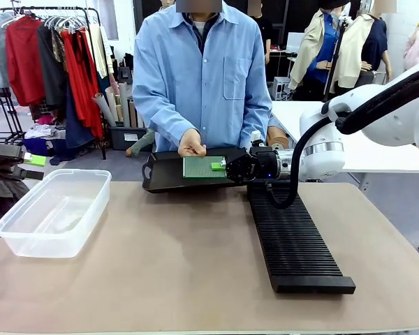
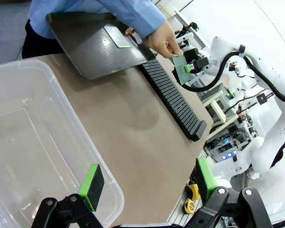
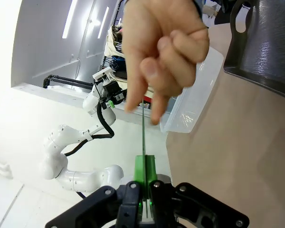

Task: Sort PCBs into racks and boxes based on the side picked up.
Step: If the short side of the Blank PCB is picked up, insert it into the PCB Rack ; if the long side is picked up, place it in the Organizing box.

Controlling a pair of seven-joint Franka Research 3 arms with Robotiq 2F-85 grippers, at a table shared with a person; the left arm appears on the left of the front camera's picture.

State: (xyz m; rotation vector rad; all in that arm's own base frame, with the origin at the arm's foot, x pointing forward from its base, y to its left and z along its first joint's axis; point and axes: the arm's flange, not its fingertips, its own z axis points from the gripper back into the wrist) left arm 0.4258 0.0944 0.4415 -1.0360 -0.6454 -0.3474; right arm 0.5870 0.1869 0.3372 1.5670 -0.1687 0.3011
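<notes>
A green PCB (image 1: 202, 167) is held upright above the black handled tray (image 1: 166, 179). My right gripper (image 1: 224, 166) is shut on its near edge, and the person's hand (image 1: 192, 143) pinches the far edge. In the right wrist view the PCB (image 3: 143, 130) shows edge-on as a thin line between my shut green pads (image 3: 139, 170), under the person's fingers (image 3: 161, 57). The long black rack (image 1: 293, 237) lies just below the right gripper. My left gripper (image 2: 148, 180) is open and empty above the clear box (image 2: 33, 142). A second board (image 2: 117, 36) lies flat on the tray (image 2: 85, 52).
The box (image 1: 56, 209) stands at the table's left and the rack runs from mid-table toward the front right. The person stands at the far edge behind the tray. Bare brown tabletop lies between the box and the rack.
</notes>
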